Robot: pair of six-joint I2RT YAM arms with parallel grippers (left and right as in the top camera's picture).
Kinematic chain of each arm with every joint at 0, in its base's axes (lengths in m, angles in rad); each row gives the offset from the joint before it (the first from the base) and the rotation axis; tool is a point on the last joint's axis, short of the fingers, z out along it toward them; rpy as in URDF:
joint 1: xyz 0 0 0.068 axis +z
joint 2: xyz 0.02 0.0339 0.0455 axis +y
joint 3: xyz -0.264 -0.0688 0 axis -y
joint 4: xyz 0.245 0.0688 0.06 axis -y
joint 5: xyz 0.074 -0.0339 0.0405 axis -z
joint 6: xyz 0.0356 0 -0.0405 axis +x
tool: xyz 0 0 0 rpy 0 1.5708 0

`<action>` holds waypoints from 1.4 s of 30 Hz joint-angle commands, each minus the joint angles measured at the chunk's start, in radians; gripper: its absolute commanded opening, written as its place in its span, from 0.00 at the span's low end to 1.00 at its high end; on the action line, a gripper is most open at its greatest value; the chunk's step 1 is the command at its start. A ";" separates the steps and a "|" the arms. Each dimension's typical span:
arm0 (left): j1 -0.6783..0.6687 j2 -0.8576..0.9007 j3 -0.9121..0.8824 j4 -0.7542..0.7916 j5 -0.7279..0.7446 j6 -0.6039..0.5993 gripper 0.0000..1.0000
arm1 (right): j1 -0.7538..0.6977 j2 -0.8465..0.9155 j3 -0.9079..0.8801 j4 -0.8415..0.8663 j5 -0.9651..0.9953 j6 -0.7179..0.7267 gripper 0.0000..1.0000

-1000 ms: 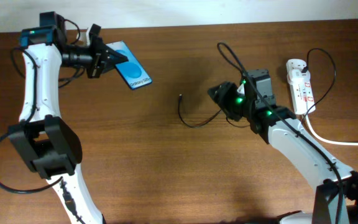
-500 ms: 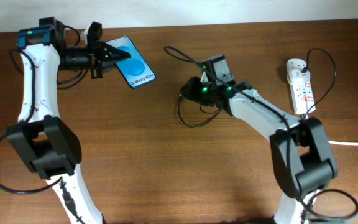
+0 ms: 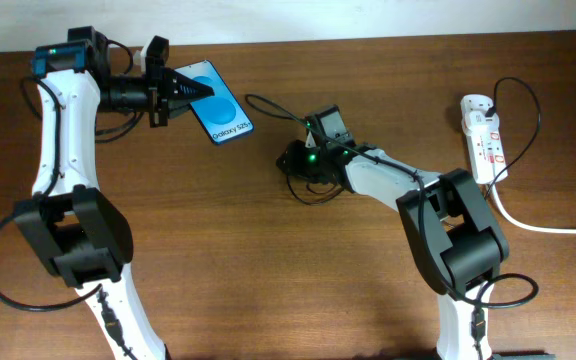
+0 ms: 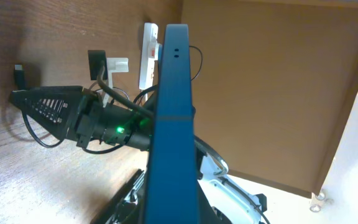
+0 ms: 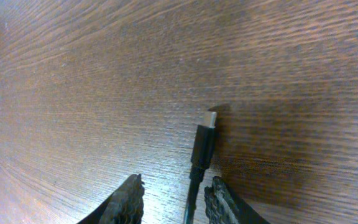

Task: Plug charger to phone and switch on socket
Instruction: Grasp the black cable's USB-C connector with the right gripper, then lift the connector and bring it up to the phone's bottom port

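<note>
My left gripper [image 3: 175, 90] is shut on the phone [image 3: 223, 106] and holds it tilted above the back left of the table, its blue screen with "Galaxy S25" facing up. In the left wrist view the phone [image 4: 173, 118] shows edge-on. The charger is a thin black cable looping on the table, its connector tip [image 5: 204, 144] flat on the wood. My right gripper [image 5: 176, 200] is open, low over the table, with the cable just behind the tip between its fingers; it also shows in the overhead view [image 3: 294, 157]. The socket [image 3: 482, 135] lies at the far right with the charger's black plug in it.
The thick white cord [image 3: 548, 228] runs off the table's right edge. The black charger cable arcs from the socket [image 4: 148, 56] under my right arm. A white wall stands behind the table.
My right arm has swung left from near the socket to the charger's connector tip. My left gripper has raised the phone slightly.
</note>
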 commanded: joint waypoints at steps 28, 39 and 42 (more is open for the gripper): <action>-0.001 -0.008 0.009 0.006 -0.072 0.019 0.00 | 0.010 0.036 0.012 -0.031 -0.078 -0.141 0.04; -0.005 -0.008 0.009 0.003 0.204 0.335 0.00 | -0.264 -0.730 0.014 -0.545 -0.520 -0.496 0.04; -0.045 -0.008 0.009 0.029 0.273 0.375 0.00 | -0.278 -0.876 -0.034 -0.696 -0.532 -0.539 0.04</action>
